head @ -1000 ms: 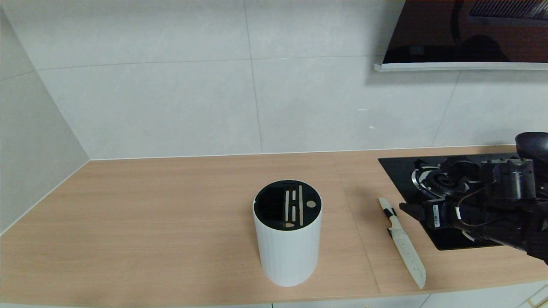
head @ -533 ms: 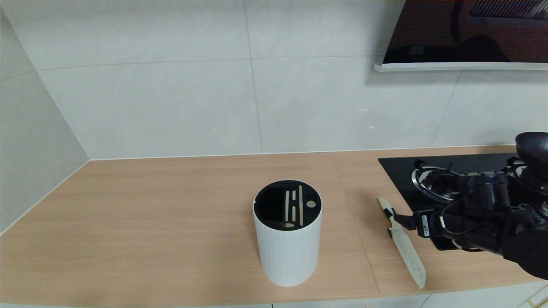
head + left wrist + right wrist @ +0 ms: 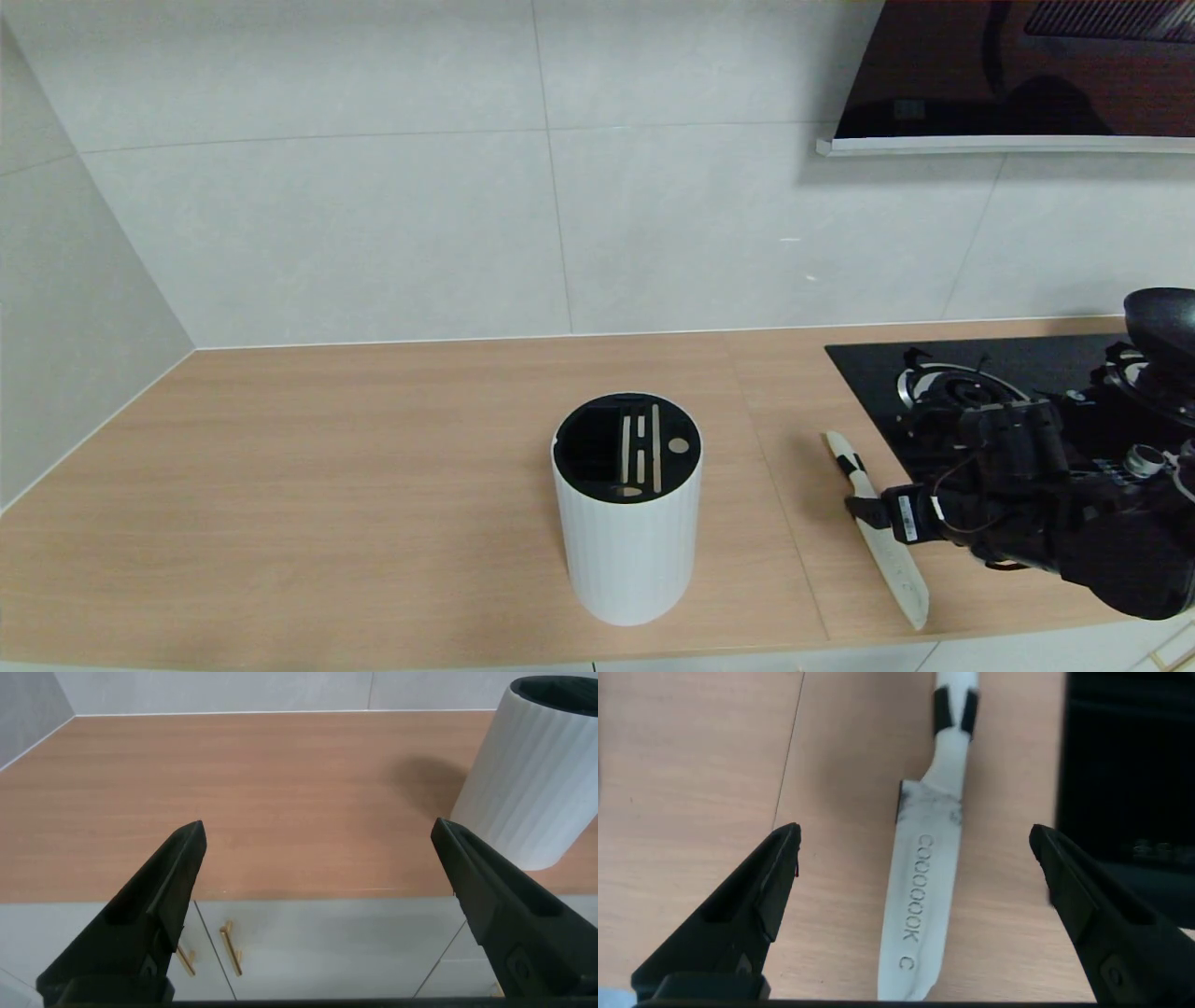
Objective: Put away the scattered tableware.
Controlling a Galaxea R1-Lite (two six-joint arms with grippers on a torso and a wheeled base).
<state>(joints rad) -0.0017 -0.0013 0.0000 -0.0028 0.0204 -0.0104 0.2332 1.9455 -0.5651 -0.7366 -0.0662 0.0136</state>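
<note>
Lower than a second ago, my right gripper hangs over the cream-bladed kitchen knife, fingers spread wide. The knife lies flat on the wooden counter, between the white ribbed cylindrical holder and the black hob.

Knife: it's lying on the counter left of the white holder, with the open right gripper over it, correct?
No, the knife lies right of the holder, as the head view shows. It is on the counter, with the open right gripper over it.

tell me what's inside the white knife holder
The white knife holder has a black slotted top; nothing sticks out of its slots or round openings. Deeper inside is dark and hidden.
</note>
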